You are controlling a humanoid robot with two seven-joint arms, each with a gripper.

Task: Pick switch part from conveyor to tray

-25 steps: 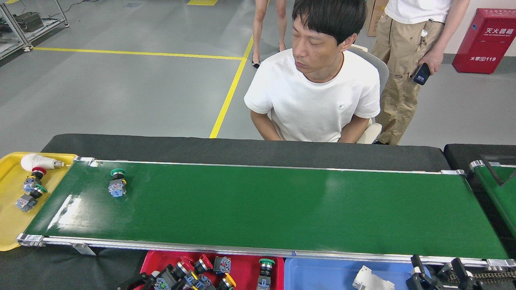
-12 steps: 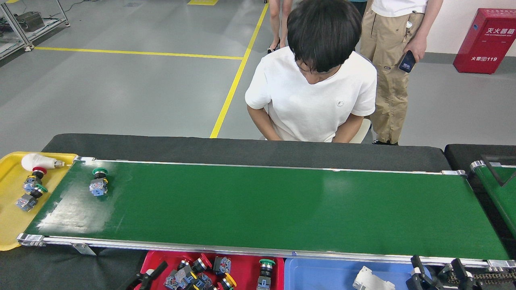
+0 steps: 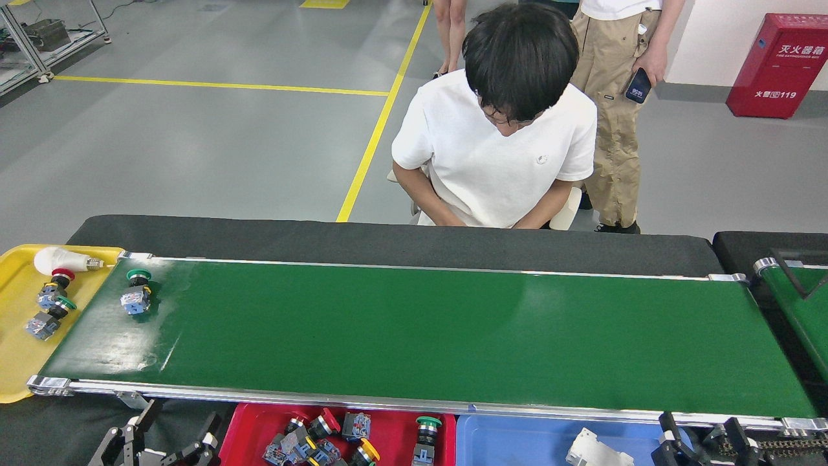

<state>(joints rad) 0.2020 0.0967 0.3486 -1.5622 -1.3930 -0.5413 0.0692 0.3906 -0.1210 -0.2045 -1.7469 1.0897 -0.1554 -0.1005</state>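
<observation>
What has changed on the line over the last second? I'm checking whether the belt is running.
The green-capped switch part has ridden left along the conveyor, nearly to its end by the yellow tray. The left gripper has left the red tray and now sits open beside it, holding nothing. The seated person has bent forward. The right gripper and the parts in the trays stayed put.

This is a factory or workshop floor set up as a sorting station. A long green conveyor (image 3: 440, 336) with silver rails runs across a black-covered desk (image 3: 388, 241), with a yellow tray (image 3: 16, 362) at its end and red (image 3: 249, 424) and blue (image 3: 517, 437) bins of switch parts along the near edge. The grey floor (image 3: 194, 149) carries yellow lane lines (image 3: 369, 152), a metal rack (image 3: 29, 45) stands at the far left, and a red fire-extinguisher box (image 3: 779, 65) stands against the wall.
</observation>
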